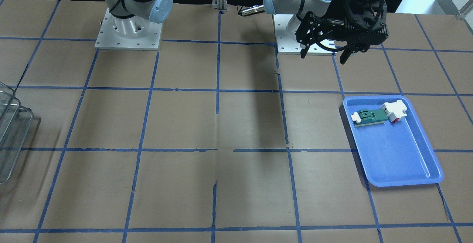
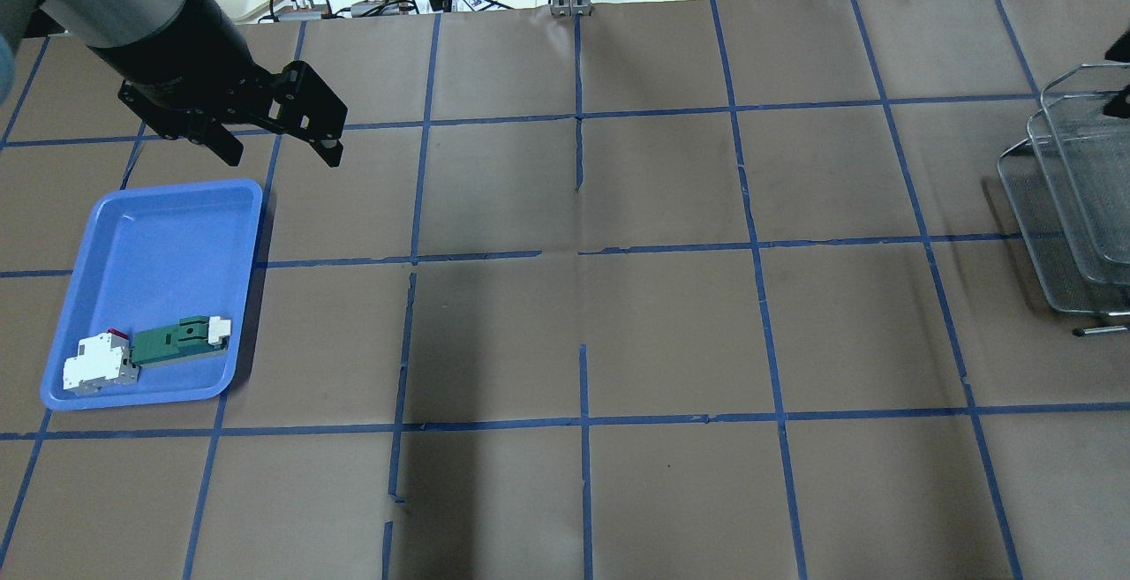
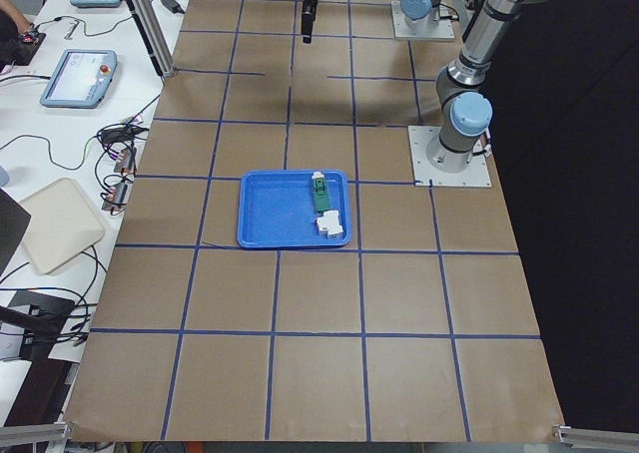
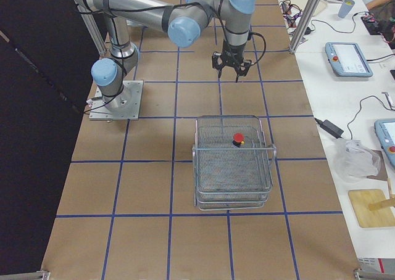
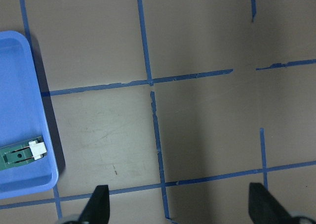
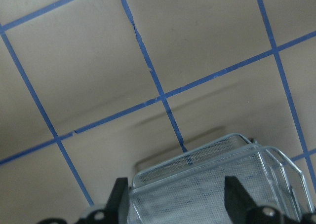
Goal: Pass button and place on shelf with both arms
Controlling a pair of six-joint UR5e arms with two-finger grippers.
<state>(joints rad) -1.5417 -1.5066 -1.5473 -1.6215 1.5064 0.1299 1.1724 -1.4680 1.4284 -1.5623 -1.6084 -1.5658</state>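
Observation:
The button [image 4: 237,138], with its red cap on a black body, sits upright in the top tier of the wire-mesh shelf [image 4: 234,176]. The shelf also shows at the overhead view's right edge [image 2: 1073,209] and in the right wrist view [image 6: 212,184]. My right gripper [image 4: 229,71] hangs open and empty above the table, past the shelf and apart from it; in its wrist view [image 6: 177,204] the jaws stand wide. My left gripper [image 2: 275,149] is open and empty, raised beyond the far end of the blue tray [image 2: 159,244]. It also shows in the front view [image 1: 323,55].
The blue tray [image 1: 401,154] holds a green-and-white flat part [image 2: 181,342] and a white block with red [image 2: 99,365] at its near end. Brown paper with a blue tape grid covers the table. Cables and tablets lie beyond the far edge.

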